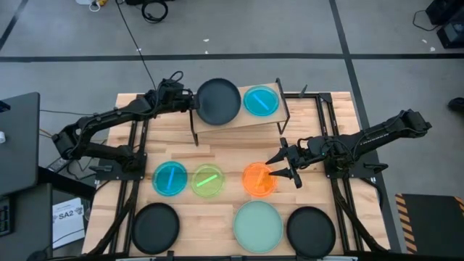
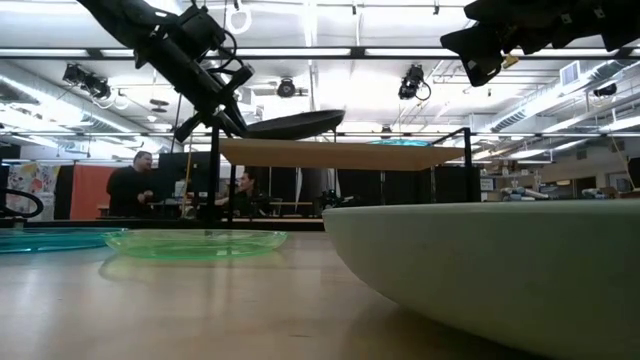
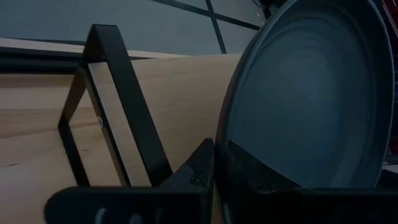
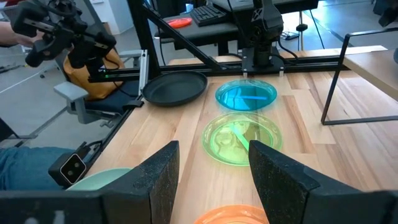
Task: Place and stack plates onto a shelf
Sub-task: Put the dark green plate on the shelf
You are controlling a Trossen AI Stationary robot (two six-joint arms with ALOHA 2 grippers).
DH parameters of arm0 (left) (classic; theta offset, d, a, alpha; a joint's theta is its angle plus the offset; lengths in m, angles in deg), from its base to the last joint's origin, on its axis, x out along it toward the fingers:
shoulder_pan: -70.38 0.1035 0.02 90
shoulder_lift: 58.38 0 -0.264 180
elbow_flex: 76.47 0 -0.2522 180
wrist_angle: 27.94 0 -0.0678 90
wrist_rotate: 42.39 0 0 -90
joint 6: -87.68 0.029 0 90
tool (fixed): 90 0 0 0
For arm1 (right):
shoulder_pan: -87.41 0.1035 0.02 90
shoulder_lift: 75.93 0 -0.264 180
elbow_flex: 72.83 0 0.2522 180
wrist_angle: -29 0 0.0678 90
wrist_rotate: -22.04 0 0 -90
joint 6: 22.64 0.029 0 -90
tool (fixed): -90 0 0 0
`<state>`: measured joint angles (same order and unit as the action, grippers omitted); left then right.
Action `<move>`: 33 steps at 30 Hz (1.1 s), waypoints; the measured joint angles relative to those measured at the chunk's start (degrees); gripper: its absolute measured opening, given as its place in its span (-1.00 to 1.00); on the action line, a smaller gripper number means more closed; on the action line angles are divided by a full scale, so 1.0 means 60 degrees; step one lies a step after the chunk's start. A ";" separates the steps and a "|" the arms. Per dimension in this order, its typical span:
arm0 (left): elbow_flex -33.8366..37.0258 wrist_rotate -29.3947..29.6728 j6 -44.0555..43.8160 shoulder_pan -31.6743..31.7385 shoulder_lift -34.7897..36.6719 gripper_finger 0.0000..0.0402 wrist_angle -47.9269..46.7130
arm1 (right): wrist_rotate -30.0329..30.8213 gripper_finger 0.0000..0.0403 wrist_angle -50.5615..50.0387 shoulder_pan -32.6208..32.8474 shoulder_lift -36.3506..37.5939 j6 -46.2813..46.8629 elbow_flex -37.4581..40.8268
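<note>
Gripping round matte-black plate [image 1: 218,101] — left fingers [image 1: 190,101], wooden shelf [image 1: 239,119]

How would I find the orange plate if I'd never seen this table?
Start at the raised wooden shelf at the table's far edge, then look toward the near edge, below its right end. The orange plate lies rightmost in the row of small see-through plates, under the right pincer, and is the only orange one.
</note>
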<state>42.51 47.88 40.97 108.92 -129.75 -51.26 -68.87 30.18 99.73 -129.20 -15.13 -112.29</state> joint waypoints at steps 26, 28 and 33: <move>-0.0015 0.0447 -0.0028 -0.0002 0.0009 -0.71 0.0018 | 0.0000 -0.01 -0.0003 0.0000 -0.0001 -0.0022 0.0004; -0.0015 0.0485 -0.0027 0.0004 0.0018 -0.65 0.0017 | 0.0000 -0.01 -0.0002 0.0000 -0.0002 -0.0022 0.0004; -0.0015 0.0739 -0.0021 0.0001 0.0018 -0.54 0.0029 | 0.0000 -0.01 -0.0004 0.0000 0.0000 -0.0022 0.0004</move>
<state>42.42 52.32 40.84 108.92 -129.64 -51.09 -68.87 30.16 99.73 -129.20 -15.26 -112.26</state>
